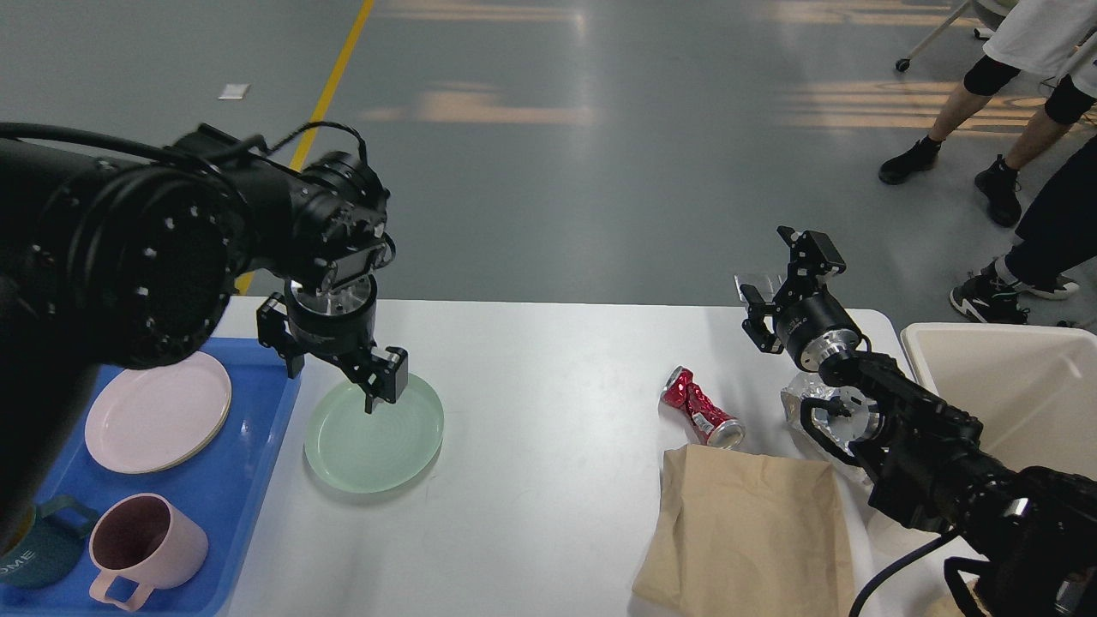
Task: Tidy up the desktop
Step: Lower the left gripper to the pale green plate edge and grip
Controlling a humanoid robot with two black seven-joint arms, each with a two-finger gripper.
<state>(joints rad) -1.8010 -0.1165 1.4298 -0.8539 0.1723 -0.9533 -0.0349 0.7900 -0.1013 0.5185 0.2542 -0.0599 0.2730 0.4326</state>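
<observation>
The white desktop [548,411] fills the lower part of the head view. A pale green plate [377,441] lies on it left of centre. My left gripper [330,364] hangs open and empty over the plate's far left rim, one finger [387,377] above the plate and the other at the tray's edge. A crushed red can [701,410], a brown paper bag [746,531] and a crumpled silver wrapper [799,401] lie at the right. My right gripper [778,274] is open and empty, raised above the table's far right corner.
A blue tray [248,488] at the left holds a pink plate [158,411], a pink mug [141,548] and a teal mug [26,561]. A beige bin [1011,377] stands off the right edge. People's legs [1011,128] are on the floor beyond.
</observation>
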